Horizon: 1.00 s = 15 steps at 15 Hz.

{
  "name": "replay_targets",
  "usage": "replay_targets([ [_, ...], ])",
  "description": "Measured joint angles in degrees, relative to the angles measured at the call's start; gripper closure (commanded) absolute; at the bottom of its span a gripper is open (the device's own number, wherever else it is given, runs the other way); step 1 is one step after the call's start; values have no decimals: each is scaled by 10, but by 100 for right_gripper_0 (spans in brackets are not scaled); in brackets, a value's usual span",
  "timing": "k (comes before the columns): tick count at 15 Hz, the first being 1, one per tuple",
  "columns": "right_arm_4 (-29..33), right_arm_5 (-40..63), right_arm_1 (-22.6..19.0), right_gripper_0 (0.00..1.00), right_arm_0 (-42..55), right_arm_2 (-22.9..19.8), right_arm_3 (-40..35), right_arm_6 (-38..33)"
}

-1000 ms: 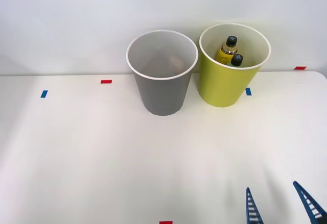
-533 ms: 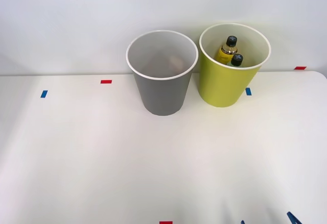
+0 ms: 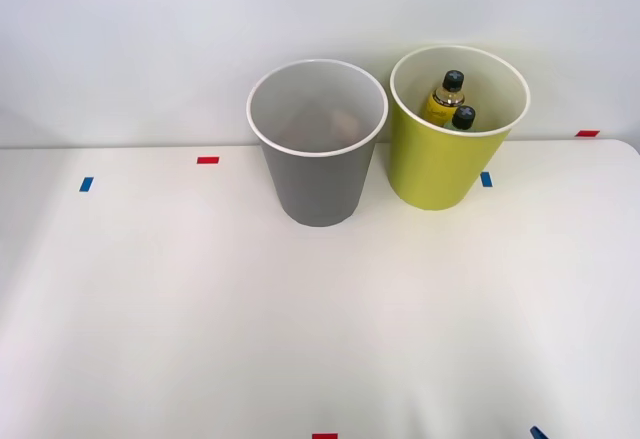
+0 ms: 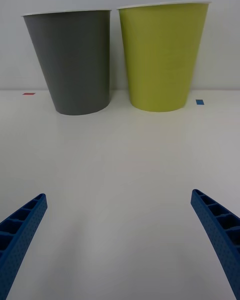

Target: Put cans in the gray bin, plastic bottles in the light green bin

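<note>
Fingertips of the right gripper point(image 4: 119, 240) have slid almost out at the near edge of the front view since a second ago, a sign the arm is pulling back toward the robot; in the wrist view the blue ribbed fingers point(image 4: 20, 230) stand wide apart with nothing between them. Bare white table point(image 3: 300, 319) lies between them and the bins, which are well apart from the gripper. The gray bin point(image 3: 318, 144) stands upright, with the light green bin point(image 3: 455, 129) just beside it on the robot's right. Two black-capped plastic bottles point(image 3: 447, 99) rest inside the green bin. A faint pinkish shape low inside the gray bin may be the can point(image 3: 345, 119), though it is dim. Sorting looks complete.
</note>
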Motion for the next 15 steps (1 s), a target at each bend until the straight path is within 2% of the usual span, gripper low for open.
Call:
replay_targets([
  [15,0,0,-3,0,0,-5,0,-1],
])
